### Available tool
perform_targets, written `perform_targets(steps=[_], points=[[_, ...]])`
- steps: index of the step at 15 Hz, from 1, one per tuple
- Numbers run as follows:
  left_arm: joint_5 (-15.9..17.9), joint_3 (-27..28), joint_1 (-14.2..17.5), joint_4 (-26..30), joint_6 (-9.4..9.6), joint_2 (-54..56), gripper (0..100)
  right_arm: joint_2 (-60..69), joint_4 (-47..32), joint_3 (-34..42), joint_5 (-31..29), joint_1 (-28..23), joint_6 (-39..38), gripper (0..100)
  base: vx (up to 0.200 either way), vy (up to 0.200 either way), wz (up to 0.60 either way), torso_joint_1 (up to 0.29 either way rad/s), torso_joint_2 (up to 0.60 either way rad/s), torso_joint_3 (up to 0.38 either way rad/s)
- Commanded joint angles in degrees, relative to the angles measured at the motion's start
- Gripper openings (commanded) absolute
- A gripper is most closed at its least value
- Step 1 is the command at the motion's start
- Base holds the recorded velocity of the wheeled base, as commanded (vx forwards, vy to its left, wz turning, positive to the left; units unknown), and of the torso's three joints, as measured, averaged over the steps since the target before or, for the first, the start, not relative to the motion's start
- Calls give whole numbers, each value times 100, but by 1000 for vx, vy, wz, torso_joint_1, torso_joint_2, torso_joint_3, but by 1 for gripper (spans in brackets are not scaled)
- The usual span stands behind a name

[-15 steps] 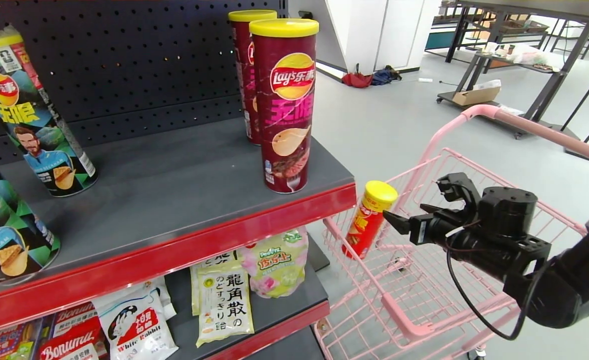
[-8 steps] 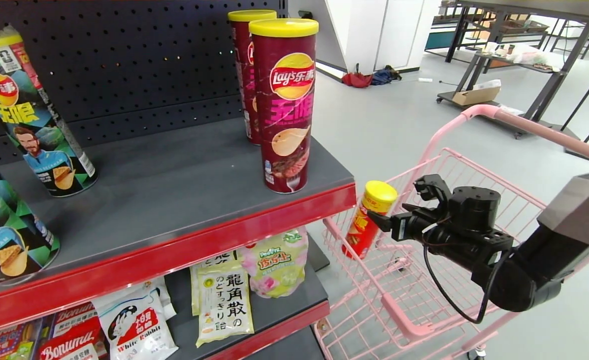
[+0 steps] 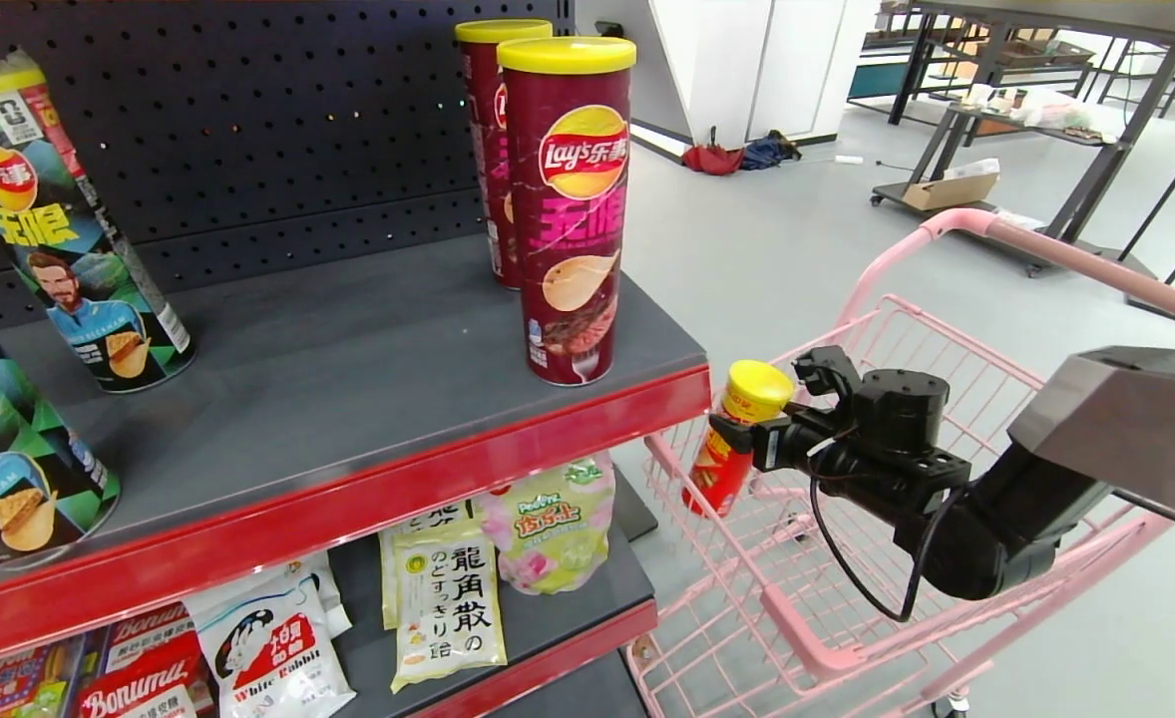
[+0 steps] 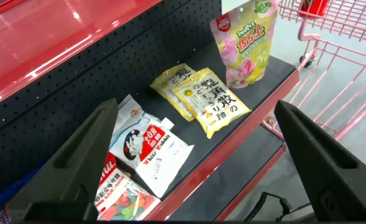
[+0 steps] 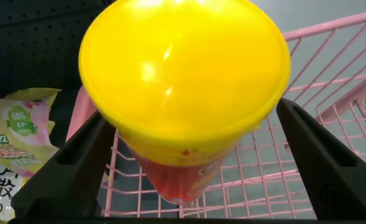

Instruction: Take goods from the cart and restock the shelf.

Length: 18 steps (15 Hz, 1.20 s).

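1. While the right arm works at the cart, the left gripper (image 4: 195, 106) hangs in front of the lower shelf (image 4: 257, 124). Its fingers are spread wide and carry nothing. Snack packets (image 4: 151, 155) lie on that shelf.
2. On the upper shelf (image 3: 348, 369), green chip cans (image 3: 69, 229) stand at the left. Two maroon cans (image 3: 568, 219) stand at the right end, one close to the front edge. The board between the two groups is the likely set-down area.
3. The red can (image 3: 725, 464), topped with a yellow lid, stands tilted in the corner of the cart (image 3: 1066, 254) nearest the shelf. Its lid sits just past the right end of the shelf's red front edge.
4. Change: over the last second the right gripper (image 3: 759, 399) has advanced from farther back over the basket up to the can. In the right wrist view its fingers (image 5: 77, 155) flank the red can (image 5: 183, 81) just under the lid, one on each side and still parted. Contact with the can wall cannot be confirmed.
5. Meaning for the task: the approach appears complete, but the pick is not yet made.
6. Next action required: close evenly on the can body, then lift it clear of the cart rim and the shelf edge.
7. Caution: the can is tilted and smooth, so an off-centre squeeze may push it aside or let it slip.
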<state>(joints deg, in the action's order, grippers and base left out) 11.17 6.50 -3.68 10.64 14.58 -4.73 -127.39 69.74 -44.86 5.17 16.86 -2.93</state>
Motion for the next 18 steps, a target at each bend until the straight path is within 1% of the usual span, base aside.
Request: perform_targets(steps=[1,3,4,5,9,10,12,14,15,17,18], points=[[0,1,-1,-1,1,-10,100,-163,-13,-225,-7,2,-24,100,0,0,0,0,0,0],[0,1,-1,-1,1,-10,100,-251,-22,-348,-16,2,-121,100,0,0,0,0,0,0],[0,1,-1,-1,1,-10,100,-251,-22,-348,-16,2,-121,0,0,0,0,0,0,0],[0,1,-1,-1,36,-10,100,-330,-13,-392,-33,10,-182,0,0,0,0,0,0,0],[0,1,-1,-1,36,-10,100,-286,13,-330,-51,45,-182,0,0,0,0,0,0,0],[0,1,-1,-1,36,-10,100,-154,4,-198,-95,63,-164,0,0,0,0,0,0,0],[0,1,-1,-1,27,-10,100,707,-163,241,-244,116,-129,0,0,0,0,0,0,0],[8,1,-1,-1,27,-10,100,1700,-787,276,-271,54,-59,0,0,0,0,0,0,0],[17,1,-1,-1,10,-10,100,2517,-1525,197,-288,-7,64,0,0,0,0,0,0,0],[43,1,-1,-1,-17,-10,100,3537,-2483,-84,-271,-122,249,0,0,0,0,0,0,0],[52,1,-1,-1,-25,-10,100,4170,-3142,-216,-297,-236,372,0,0,0,0,0,0,0]])
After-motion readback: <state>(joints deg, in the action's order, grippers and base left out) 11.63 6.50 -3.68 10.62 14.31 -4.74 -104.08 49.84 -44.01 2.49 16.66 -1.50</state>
